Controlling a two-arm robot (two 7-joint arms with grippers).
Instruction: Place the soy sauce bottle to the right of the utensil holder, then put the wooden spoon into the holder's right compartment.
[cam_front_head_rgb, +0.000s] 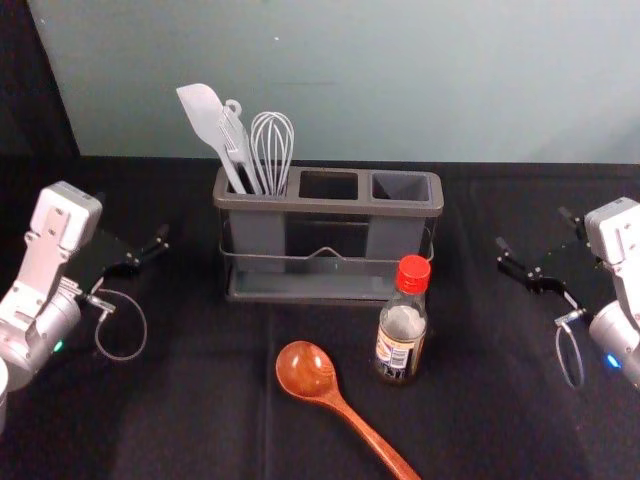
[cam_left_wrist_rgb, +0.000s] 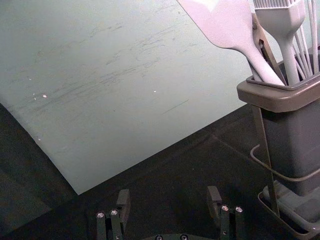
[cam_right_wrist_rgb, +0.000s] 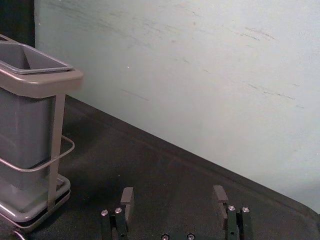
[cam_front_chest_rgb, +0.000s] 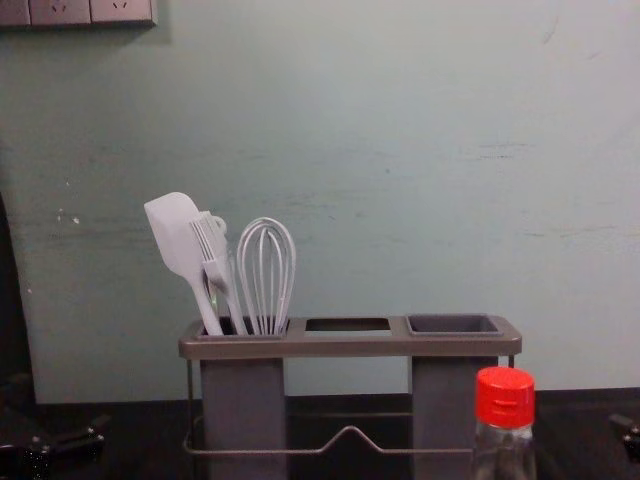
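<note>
Holder: on the cloth, in front of the wall
Left box: spatula on the left, brush in the middle, whisk on the right
Bottle: standing up, before the holder's right part
Spoon: lying before the holder, round end left of the bottle, handle end nearest
Left gripper: left of the holder
Right gripper: right of the holder
</note>
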